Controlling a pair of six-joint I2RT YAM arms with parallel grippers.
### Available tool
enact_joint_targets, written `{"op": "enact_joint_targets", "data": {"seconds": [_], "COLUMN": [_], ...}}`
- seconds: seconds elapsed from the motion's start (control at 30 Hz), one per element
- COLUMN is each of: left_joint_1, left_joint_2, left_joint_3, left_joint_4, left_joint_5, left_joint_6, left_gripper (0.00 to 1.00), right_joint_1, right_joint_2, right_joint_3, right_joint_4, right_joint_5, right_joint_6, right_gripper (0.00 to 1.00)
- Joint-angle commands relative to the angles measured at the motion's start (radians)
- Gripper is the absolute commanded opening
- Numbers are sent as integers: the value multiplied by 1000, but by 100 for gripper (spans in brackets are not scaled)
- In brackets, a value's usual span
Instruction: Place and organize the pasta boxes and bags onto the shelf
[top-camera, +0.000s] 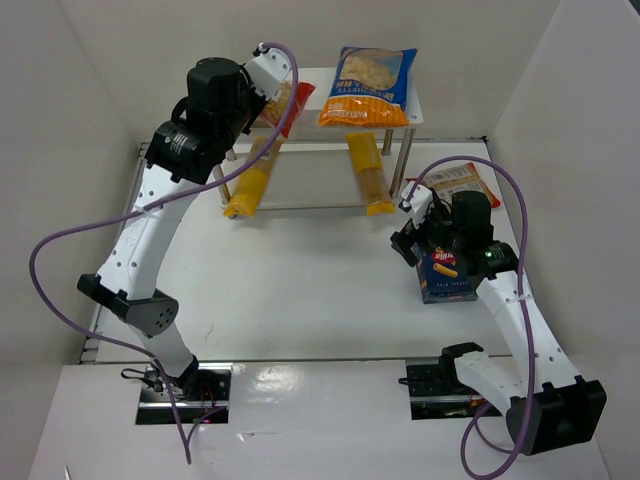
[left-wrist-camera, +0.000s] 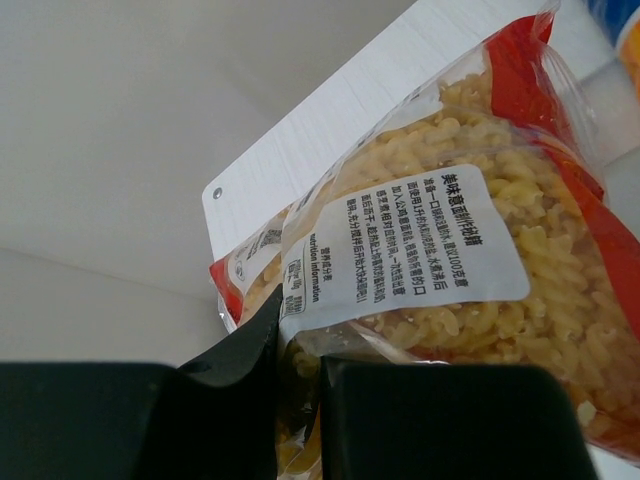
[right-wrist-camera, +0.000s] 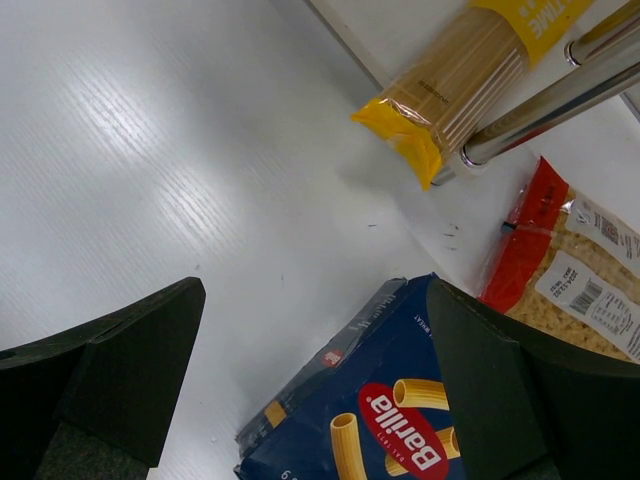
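My left gripper (top-camera: 272, 103) is shut on a red bag (top-camera: 297, 101) at the left end of the shelf's white top board (top-camera: 415, 110). In the left wrist view the fingers (left-wrist-camera: 240, 360) pinch the bag's (left-wrist-camera: 480, 260) lower edge over the board (left-wrist-camera: 330, 130). The orange-and-blue bag (top-camera: 370, 86) lies on the top board. Two yellow spaghetti packs (top-camera: 253, 178) (top-camera: 368, 172) lie on the lower level. My right gripper (top-camera: 420, 240) is open above the dark blue box (top-camera: 447, 280) lying on the table; it also shows in the right wrist view (right-wrist-camera: 380, 430). The second red bag (top-camera: 462, 183) lies right of the shelf.
White walls enclose the table on three sides. In the right wrist view a metal shelf leg (right-wrist-camera: 550, 100) stands beside a spaghetti pack's end (right-wrist-camera: 450, 90), with the second red bag (right-wrist-camera: 570, 290) just past the box. My right gripper (right-wrist-camera: 315, 370) hovers above the box's far left corner.
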Motion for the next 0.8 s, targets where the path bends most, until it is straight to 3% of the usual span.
{"op": "enact_joint_targets", "data": {"seconds": [0.0, 0.63, 0.77], "left_joint_1": [23, 171, 171], "left_joint_2": [-20, 87, 75], "left_joint_3": [106, 138, 41], "left_joint_4": [149, 127, 130], "left_joint_5": [-2, 118, 168], "left_joint_6": [-3, -43, -52], "left_gripper": [0, 0, 0], "right_joint_1": [-7, -7, -7], "right_joint_2": [0, 19, 29], "right_joint_3": [-5, -5, -5], "right_joint_4": [1, -9, -9], "right_joint_5": [-5, -14, -14], "right_joint_6": [-18, -36, -36], "right_gripper": [100, 100, 100]}}
